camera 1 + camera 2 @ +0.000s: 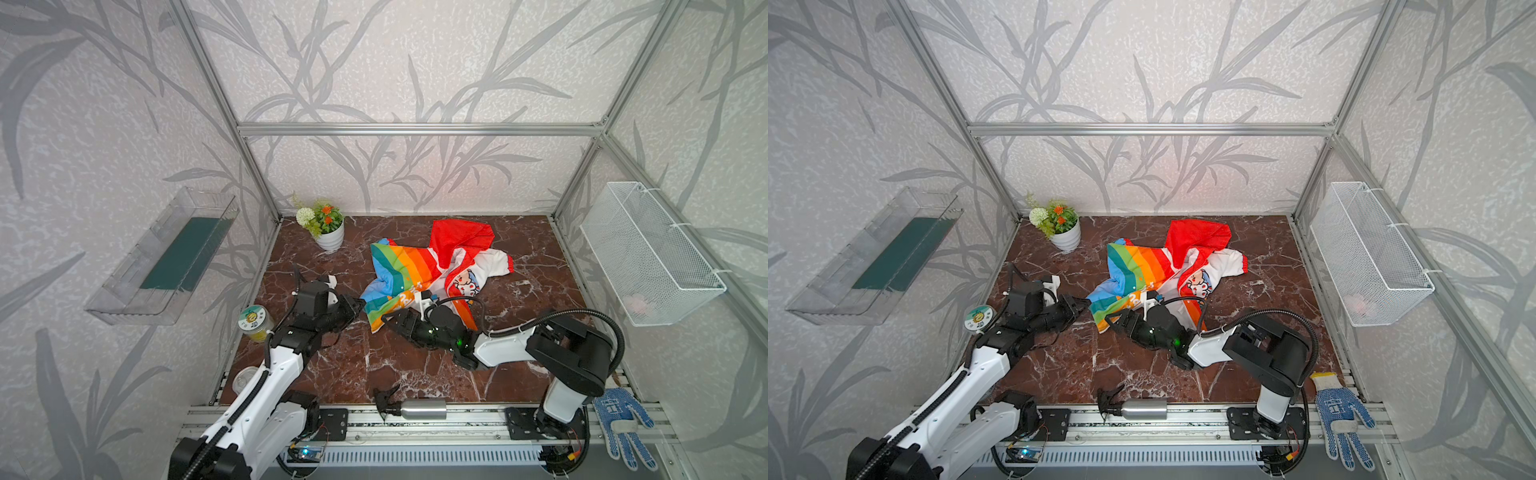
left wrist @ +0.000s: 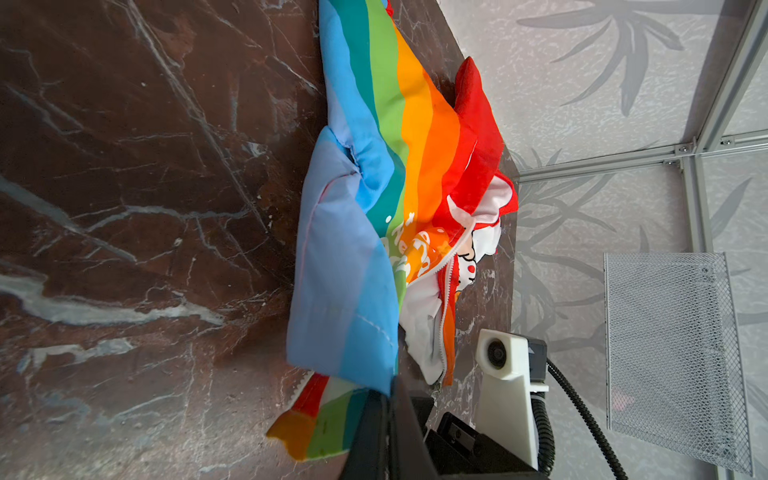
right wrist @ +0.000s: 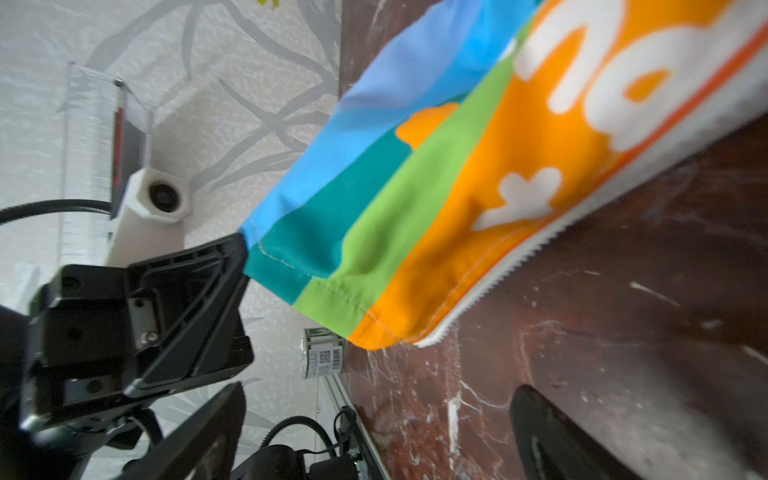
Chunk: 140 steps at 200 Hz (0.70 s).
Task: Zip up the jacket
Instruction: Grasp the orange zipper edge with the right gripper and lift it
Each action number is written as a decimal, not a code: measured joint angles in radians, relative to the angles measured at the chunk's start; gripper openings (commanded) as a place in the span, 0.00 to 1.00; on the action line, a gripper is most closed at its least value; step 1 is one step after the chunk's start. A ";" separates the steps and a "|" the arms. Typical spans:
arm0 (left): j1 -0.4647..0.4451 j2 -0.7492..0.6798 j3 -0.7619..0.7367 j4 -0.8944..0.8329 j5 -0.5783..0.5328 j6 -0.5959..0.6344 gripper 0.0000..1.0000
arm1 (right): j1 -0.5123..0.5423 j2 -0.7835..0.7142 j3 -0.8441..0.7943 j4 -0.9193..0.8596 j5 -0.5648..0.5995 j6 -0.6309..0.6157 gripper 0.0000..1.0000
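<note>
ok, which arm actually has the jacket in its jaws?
The left gripper: its jaws are shut on the blue hem corner of the jacket. The right gripper is short of the zipper, jaws wide open, holding nothing.

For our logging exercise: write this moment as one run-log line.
left gripper: shut on rainbow-striped thin child's jacket, hem corner | right gripper: open, facing hem | white zipper: unjoined

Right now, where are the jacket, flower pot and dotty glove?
jacket (image 1: 407,266): in a top view, rainbow stripes.
flower pot (image 1: 331,240): in a top view, white side.
glove (image 1: 613,406): in a top view, its palm.
</note>
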 measured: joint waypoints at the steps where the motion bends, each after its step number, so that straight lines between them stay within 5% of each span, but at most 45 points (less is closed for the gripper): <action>1: 0.000 0.000 0.000 0.000 0.000 -0.001 0.00 | 0.000 0.001 0.000 0.003 0.000 0.001 0.99; 140: -0.039 -0.015 0.055 -0.008 0.025 -0.097 0.00 | 0.075 0.199 -0.037 0.396 0.113 0.050 0.99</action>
